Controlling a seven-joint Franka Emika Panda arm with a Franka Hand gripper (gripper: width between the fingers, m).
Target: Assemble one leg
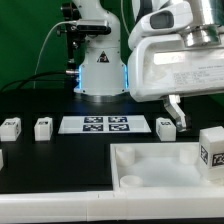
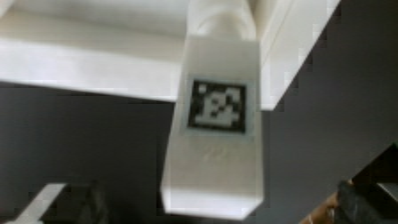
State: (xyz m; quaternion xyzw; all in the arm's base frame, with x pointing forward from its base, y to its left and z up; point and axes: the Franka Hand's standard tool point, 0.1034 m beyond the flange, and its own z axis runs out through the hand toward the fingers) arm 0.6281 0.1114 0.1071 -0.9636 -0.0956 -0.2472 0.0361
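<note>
A leg, a white post with a black-and-white tag, stands upright in front of and below my open gripper fingers. A dark gap shows on each side, so the fingers do not touch it. In the exterior view this leg stands at the right end of the large white tray-like piece, below my gripper. Four more legs lie on the black table: three at the exterior view's left and one near my finger.
The marker board lies flat mid-table in front of the robot base. The tray-like piece fills the front right and also shows behind the leg in the wrist view. A green backdrop is behind.
</note>
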